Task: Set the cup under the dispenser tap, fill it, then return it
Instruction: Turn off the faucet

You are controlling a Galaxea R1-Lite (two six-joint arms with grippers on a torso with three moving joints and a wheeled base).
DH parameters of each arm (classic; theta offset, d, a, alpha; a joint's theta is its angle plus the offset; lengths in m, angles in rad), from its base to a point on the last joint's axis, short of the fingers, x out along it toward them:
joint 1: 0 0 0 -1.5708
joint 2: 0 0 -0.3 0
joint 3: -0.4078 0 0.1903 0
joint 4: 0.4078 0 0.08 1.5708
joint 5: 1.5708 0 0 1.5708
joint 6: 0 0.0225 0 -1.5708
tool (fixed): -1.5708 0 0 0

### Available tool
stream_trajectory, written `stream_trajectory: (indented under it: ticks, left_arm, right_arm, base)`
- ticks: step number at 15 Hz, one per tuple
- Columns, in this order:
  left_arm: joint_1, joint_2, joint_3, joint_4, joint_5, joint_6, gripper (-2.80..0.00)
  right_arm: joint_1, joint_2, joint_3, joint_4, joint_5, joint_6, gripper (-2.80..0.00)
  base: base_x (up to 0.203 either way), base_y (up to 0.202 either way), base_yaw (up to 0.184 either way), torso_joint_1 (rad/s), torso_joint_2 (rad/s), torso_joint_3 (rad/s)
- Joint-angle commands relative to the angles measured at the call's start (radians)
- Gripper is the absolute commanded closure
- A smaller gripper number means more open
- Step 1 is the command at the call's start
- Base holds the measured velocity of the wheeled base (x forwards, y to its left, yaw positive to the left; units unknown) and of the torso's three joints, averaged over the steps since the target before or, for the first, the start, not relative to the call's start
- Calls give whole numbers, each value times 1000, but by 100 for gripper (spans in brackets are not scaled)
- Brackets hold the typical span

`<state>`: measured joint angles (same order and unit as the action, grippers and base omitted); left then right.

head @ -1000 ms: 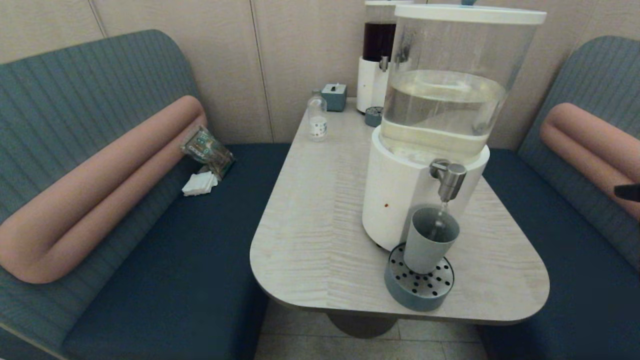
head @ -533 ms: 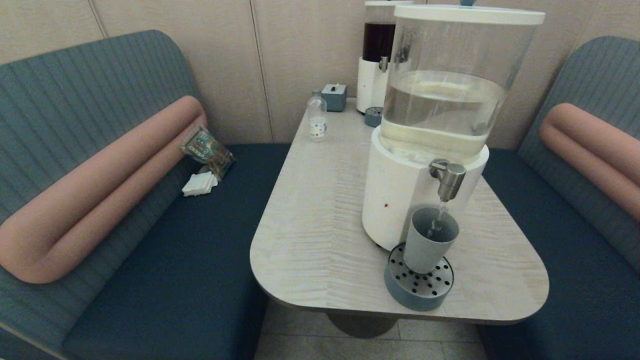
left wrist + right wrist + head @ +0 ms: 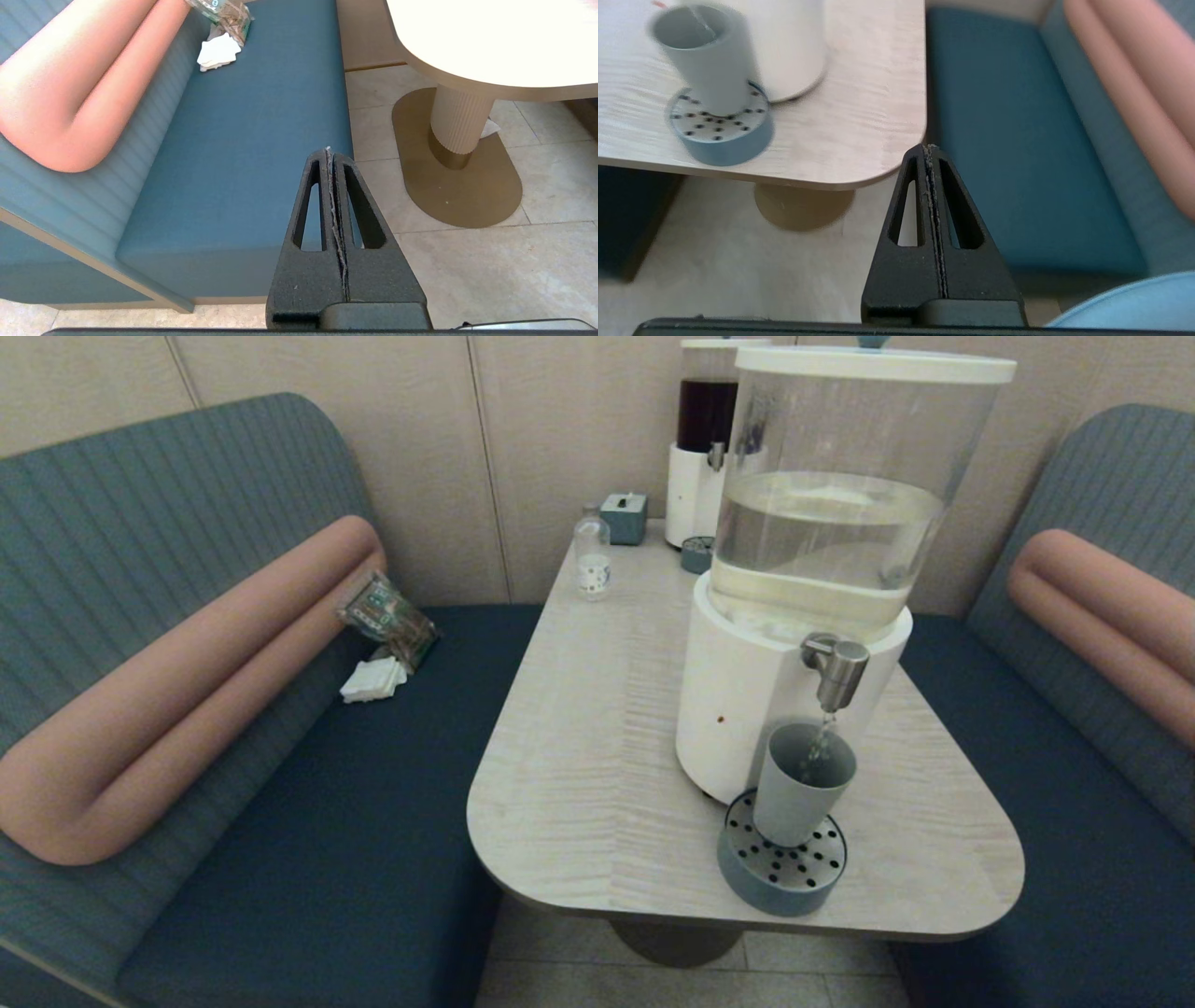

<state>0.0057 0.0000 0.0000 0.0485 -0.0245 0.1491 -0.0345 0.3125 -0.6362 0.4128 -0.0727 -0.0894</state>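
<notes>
The left gripper [image 3: 331, 150] hangs off the tabletop's near-left edge over the bench seat [image 3: 243, 154], fingers pressed together on nothing. Near the tabletop's [image 3: 597, 747] near-right corner, the cup [image 3: 801, 784] stands upright on the drip tray [image 3: 782, 868] under the dispenser tap [image 3: 837, 670], liquid streaming in. The right gripper [image 3: 930, 148] hangs just off that corner, also pressed together and empty.

1. You see a small clear bottle [image 3: 592, 560] and a teal box [image 3: 624, 517] at the desk's [image 3: 579, 747] far end.
2. White napkins [image 3: 372, 679] lie on your left bench [image 3: 308, 821], beyond the left gripper [image 3: 330, 151].
</notes>
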Motion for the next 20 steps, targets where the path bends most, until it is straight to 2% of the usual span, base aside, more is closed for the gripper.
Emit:
stream_trajectory:
  ticks: [1, 5, 7, 10, 12, 13, 14, 18, 20]
  left_arm:
    - [0, 2, 0, 1, 0, 1, 0]
    - [0, 2, 0, 1, 0, 1, 0]
    - [0, 2, 0, 1, 0, 1, 0]
    - [0, 2, 0, 1, 0, 1, 0]
    - [0, 2, 0, 1, 0, 1, 0]
    - [0, 2, 0, 1, 0, 1, 0]
    - [0, 2, 0, 1, 0, 1, 0]
    - [0, 2, 0, 1, 0, 1, 0]
    - [0, 2, 0, 1, 0, 1, 0]
  right_arm:
    - [15, -163, 49, 3, 11, 2, 0]
    - [28, -311, 158, -51, 10, 6, 0]
    - [28, -312, 257, -160, 3, 12, 0]
    - [28, -312, 478, -374, -6, 5, 0]
    - [28, -312, 609, -517, -6, -21, 0]
    - [28, -312, 648, -540, 8, -39, 0]
    - [28, -312, 651, -533, 36, -50, 0]
    - [29, -311, 650, -524, 43, -57, 0]
    - [28, -311, 649, -516, 65, -30, 0]
  base:
    - [0, 0, 0, 0, 0, 0]
    - [0, 0, 0, 0, 0, 0]
    - [0, 0, 0, 0, 0, 0]
    - [0, 0, 0, 0, 0, 0]
    - [0, 0, 0, 0, 0, 0]
    - [0, 0, 0, 0, 0, 0]
    - [0, 0, 0, 0, 0, 0]
    - [0, 0, 0, 0, 0, 0]
    - [0, 0, 0, 0, 0, 0]
